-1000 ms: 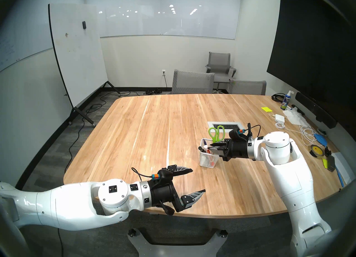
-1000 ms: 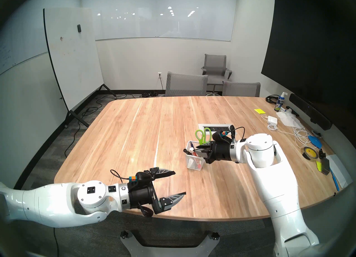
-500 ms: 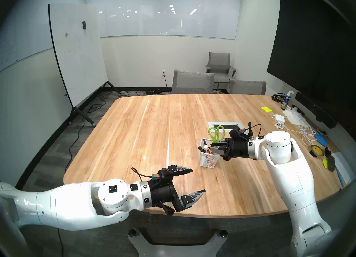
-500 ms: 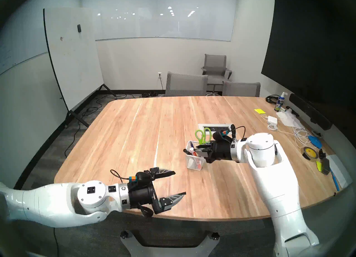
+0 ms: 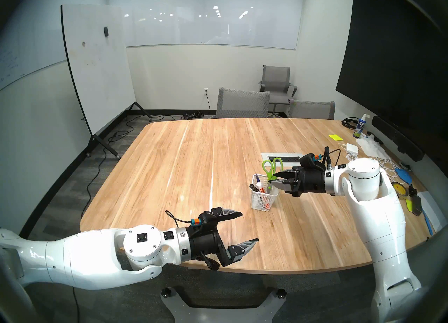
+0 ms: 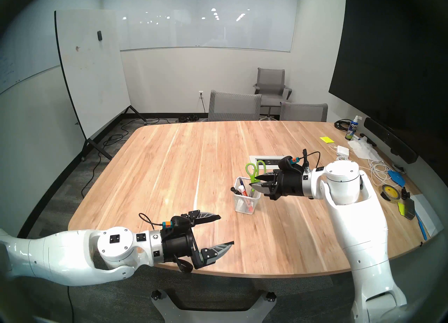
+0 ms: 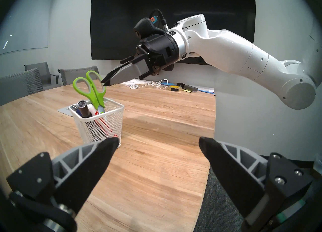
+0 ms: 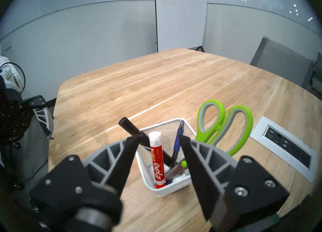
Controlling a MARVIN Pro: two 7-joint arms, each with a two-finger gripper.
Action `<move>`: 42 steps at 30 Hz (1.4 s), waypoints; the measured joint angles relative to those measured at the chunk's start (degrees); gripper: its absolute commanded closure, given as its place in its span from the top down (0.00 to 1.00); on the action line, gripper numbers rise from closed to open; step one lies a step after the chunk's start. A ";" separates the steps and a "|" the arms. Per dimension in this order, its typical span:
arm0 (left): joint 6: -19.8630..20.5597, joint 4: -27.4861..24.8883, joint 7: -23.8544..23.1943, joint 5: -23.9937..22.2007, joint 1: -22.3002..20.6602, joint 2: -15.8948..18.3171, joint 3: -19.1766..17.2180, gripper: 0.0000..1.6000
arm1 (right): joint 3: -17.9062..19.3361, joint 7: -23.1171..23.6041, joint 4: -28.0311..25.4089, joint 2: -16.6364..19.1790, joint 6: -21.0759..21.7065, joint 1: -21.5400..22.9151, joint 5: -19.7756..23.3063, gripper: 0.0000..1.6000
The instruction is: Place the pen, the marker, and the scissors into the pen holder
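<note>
The white mesh pen holder [image 5: 263, 200] stands on the wooden table right of centre. The green-handled scissors [image 5: 272, 169] stand in it, blades down. A blue pen [image 8: 178, 139], a red-and-white Expo marker [image 8: 157, 158] and a black marker [image 8: 132, 129] also stand in it. My right gripper [image 5: 271, 178] hovers just right of the holder's rim, level with the scissors' handles, partly open and empty. My left gripper [image 5: 250, 226] is wide open and empty near the table's front edge. The holder also shows in the left wrist view [image 7: 100, 123] and in the right wrist view [image 8: 167, 187].
A white power-outlet panel [image 5: 282, 157] is set in the table behind the holder. Cables, a charger [image 5: 352, 148], a tape roll [image 5: 398, 189] and a spray bottle [image 5: 361, 126] crowd the right edge. Grey chairs [image 5: 242, 104] stand at the far side.
My right gripper has drawn back to the right and slightly up, away from the top of the holder. The scissors stay in the holder. The left arm has not moved.
</note>
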 measured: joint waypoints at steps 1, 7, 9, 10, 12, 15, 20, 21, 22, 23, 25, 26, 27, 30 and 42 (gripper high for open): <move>0.00 0.00 0.00 0.00 0.00 0.00 0.00 1.00 | 0.26 0.70 -0.05 0.43 -0.23 0.01 0.12 0.82; 0.00 0.00 0.00 0.00 -0.01 0.00 0.00 1.00 | 2.37 6.58 -0.27 3.94 -3.56 -0.14 0.98 0.91; 0.00 0.00 0.00 0.00 -0.01 -0.01 0.00 1.00 | 3.04 8.19 -0.19 4.91 -4.71 -0.18 1.27 0.98; 0.00 0.00 0.00 0.00 -0.01 -0.01 0.00 1.00 | 3.29 8.81 -0.14 5.26 -5.14 -0.19 1.38 1.00; 0.00 0.00 0.00 0.00 -0.01 -0.01 0.00 1.00 | 3.94 10.51 0.17 6.16 -6.49 -0.19 1.66 1.00; 0.00 0.00 0.00 0.00 -0.02 -0.01 0.00 1.00 | 4.80 12.67 0.97 7.34 -8.45 -0.12 1.92 1.00; 0.00 0.00 0.00 0.00 -0.02 -0.01 0.01 1.00 | 5.45 14.65 2.51 8.66 -10.41 0.15 1.96 1.00; 0.00 0.00 0.00 0.00 -0.02 -0.01 0.01 1.00 | 5.51 14.97 2.84 8.94 -10.73 0.22 1.91 1.00; 0.00 0.00 0.01 0.00 -0.02 -0.01 0.01 1.00 | 5.54 15.56 3.46 9.49 -11.30 0.35 1.73 1.00; 0.00 0.00 0.01 0.00 -0.02 -0.01 0.01 1.00 | 5.54 15.75 3.66 9.68 -11.50 0.38 1.62 1.00; -0.01 0.00 0.01 0.00 -0.02 -0.01 0.01 1.00 | 5.51 16.33 4.18 10.26 -12.10 0.41 1.22 1.00; -0.01 0.00 0.01 0.00 -0.02 -0.01 0.01 1.00 | 5.49 16.46 4.27 10.37 -12.22 0.42 1.12 1.00; -0.01 0.00 0.01 0.00 -0.02 -0.01 0.01 1.00 | 5.47 16.59 4.36 10.48 -12.34 0.42 1.02 1.00; -0.01 0.00 0.01 0.00 -0.02 -0.01 0.01 1.00 | 5.28 17.44 4.62 11.10 -12.92 0.42 0.42 1.00; -0.01 0.00 0.01 0.00 -0.02 -0.01 0.01 1.00 | 3.77 19.54 5.72 12.28 -13.99 0.74 -0.82 1.00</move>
